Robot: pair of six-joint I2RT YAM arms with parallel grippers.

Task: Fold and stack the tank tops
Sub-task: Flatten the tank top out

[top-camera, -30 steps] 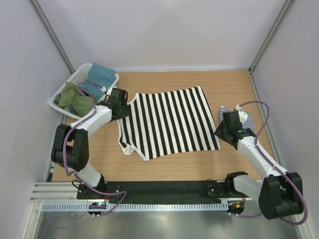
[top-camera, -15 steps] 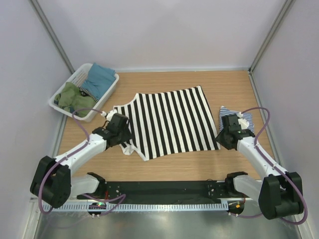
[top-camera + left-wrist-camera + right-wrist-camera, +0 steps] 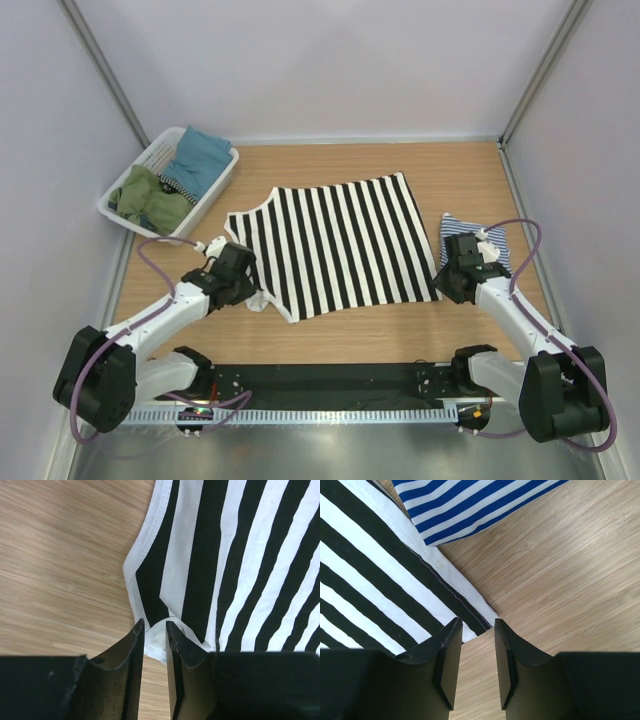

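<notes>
Roughly halfway: thin blue-and-white striped cloth tank top seemingly folded aside, broad black-and-white striped cloth tank top flat, unfolded, left gripper parted over its strap, right gripper parted at hem.

I'm seeing a soft cloth tank top striped broad black-and-white, a folded cloth tank top striped thin blue-and-white, a white slatted plastic basket, a tan wood-grain table
</notes>
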